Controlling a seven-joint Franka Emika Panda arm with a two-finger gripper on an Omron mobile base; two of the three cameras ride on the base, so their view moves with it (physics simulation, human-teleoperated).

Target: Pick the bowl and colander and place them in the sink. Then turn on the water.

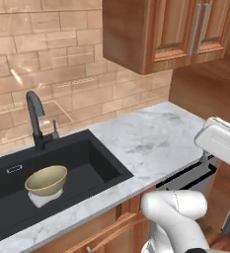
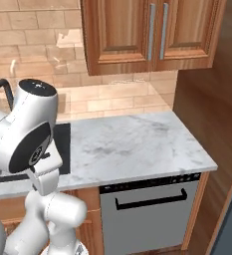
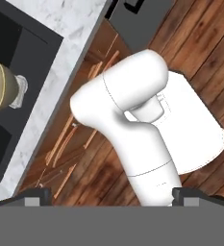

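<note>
The yellow-tan bowl (image 1: 46, 179) sits inside the black sink (image 1: 104, 167), left of the basin's middle. It rests a little tilted on the pale grey colander (image 1: 39, 199), which mostly hides under it. In the hand view the bowl (image 3: 0, 86) and the colander (image 3: 18, 91) lie at the left edge, far below the hand. My gripper (image 3: 112, 199) is open, its two dark fingertips (image 3: 34, 196) wide apart with nothing between them. It hangs high over the robot's own base and the floor, off the counter's front edge. The dark curved faucet (image 1: 35, 117) stands behind the sink.
A white marble counter (image 1: 151, 138) runs right of the sink to a wooden side panel (image 2: 207, 109). Wooden wall cabinets (image 1: 156, 29) hang above it. A dishwasher front (image 2: 147, 209) sits under the counter. Wood floor (image 3: 200, 38) lies below.
</note>
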